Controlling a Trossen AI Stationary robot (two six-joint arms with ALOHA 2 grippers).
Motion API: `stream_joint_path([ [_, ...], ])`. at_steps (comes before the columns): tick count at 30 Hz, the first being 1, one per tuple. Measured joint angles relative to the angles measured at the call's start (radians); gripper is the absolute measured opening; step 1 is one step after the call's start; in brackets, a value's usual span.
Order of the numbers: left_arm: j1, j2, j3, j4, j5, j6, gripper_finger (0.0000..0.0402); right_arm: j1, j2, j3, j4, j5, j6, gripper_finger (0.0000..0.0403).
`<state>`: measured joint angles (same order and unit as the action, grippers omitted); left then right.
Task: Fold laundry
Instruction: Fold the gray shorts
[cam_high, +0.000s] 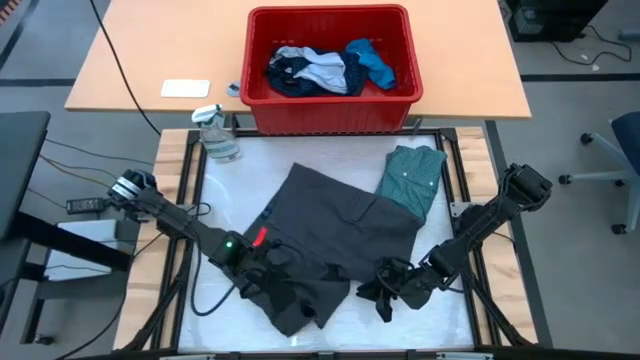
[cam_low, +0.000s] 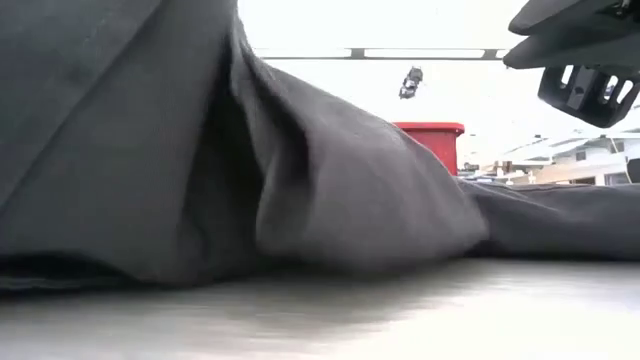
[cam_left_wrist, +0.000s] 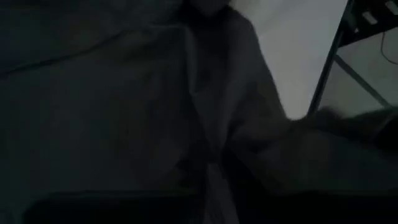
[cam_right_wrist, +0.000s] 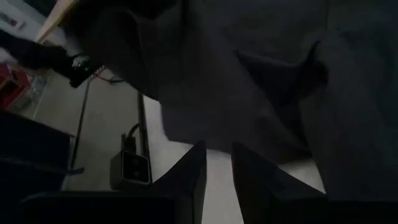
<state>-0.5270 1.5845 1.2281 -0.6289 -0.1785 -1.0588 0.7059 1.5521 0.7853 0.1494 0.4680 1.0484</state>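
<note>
Nearest you, your left gripper (cam_high: 272, 268) sits on the near-left edge of the dark grey piece (cam_high: 330, 235); you cannot tell whether it grips. Your right gripper (cam_high: 385, 293) is at the near-right edge, fingers (cam_right_wrist: 189, 171) nearly together, a narrow gap showing, nothing visibly between them. Beyond lies the folded teal shirt (cam_high: 412, 178). Farthest, the red bin (cam_high: 330, 110) holds more laundry (cam_high: 322, 68).

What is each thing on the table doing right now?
Dark grey piece: spread out, near edge bunched up.
Teal-green shirt: folded, lying flat.
Red bin: holding a few unfolded clothes.
Spray bottle: standing upright.
Left tool: on the grey cloth.
Right tool: fingers nearly together, at the cloth's edge.
</note>
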Motion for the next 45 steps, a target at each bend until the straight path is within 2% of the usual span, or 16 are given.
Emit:
stream_joint_path([
  [5, -0.006, 0.0, -0.041, 0.165, 0.013, 0.002, 0.0127, 0.011, 0.042, 0.0, 0.106, -0.1, -0.139, 0.0111],
  [8, 0.003, 0.0, -0.041, 0.149, 0.012, 0.005, 0.0151, 0.013, 0.114, 0.017, 0.188, -0.184, -0.253, 0.0139],
  [11, 0.01, -0.002, -0.042, 0.125, 0.011, 0.006, 0.0161, 0.002, 0.212, 0.105, 0.136, -0.253, -0.419, 0.0171],
  [13, 0.009, -0.003, -0.042, 0.117, 0.011, 0.001, 0.0162, 0.0, 0.274, 0.184, 0.046, -0.246, -0.52, 0.019],
  [17, -0.002, -0.003, -0.042, 0.09, 0.016, -0.016, 0.0162, 0.002, 0.37, 0.342, -0.124, -0.114, -0.665, 0.0206],
  [20, -0.008, -0.003, -0.042, 0.052, 0.021, -0.034, 0.0162, -0.008, 0.441, 0.424, -0.162, -0.076, -0.724, 0.0202],
  [22, -0.01, -0.003, -0.042, 0.03, 0.031, -0.046, 0.0162, -0.025, 0.491, 0.456, -0.162, -0.1, -0.725, 0.019],
  [25, -0.01, -0.003, -0.042, 0.007, 0.042, -0.063, 0.0162, -0.052, 0.56, 0.484, -0.171, -0.132, -0.633, 0.015],
  [27, -0.01, -0.003, -0.042, 0.005, 0.043, -0.067, 0.0162, -0.063, 0.581, 0.498, -0.2, -0.153, -0.518, 0.0106],
  [30, -0.01, -0.006, -0.042, -0.014, 0.057, -0.078, 0.0162, -0.071, 0.567, 0.5, -0.274, -0.263, -0.416, 0.0025],
  [31, -0.01, -0.007, -0.042, -0.014, 0.067, -0.081, 0.0162, -0.067, 0.55, 0.5, -0.313, -0.312, -0.42, 0.0016],
  [35, -0.023, -0.008, -0.042, -0.002, 0.093, -0.101, 0.0162, -0.008, 0.444, 0.493, -0.587, -0.423, -0.451, 0.0023],
  [37, -0.029, -0.007, -0.042, 0.048, 0.094, -0.105, 0.0162, 0.017, 0.382, 0.49, -0.778, -0.408, -0.491, 0.0022],
  [41, -0.031, -0.007, -0.041, 0.108, 0.065, -0.075, 0.0162, 0.037, 0.254, 0.491, -1.124, -0.239, -0.471, 0.0026],
  [43, -0.026, -0.007, -0.041, 0.081, 0.027, -0.073, 0.0162, 0.033, 0.193, 0.49, -1.222, -0.229, -0.43, 0.0038],
  [45, -0.016, -0.007, -0.041, 0.031, -0.018, -0.072, 0.0162, 0.03, 0.122, 0.49, -1.241, -0.265, -0.359, 0.0056],
])
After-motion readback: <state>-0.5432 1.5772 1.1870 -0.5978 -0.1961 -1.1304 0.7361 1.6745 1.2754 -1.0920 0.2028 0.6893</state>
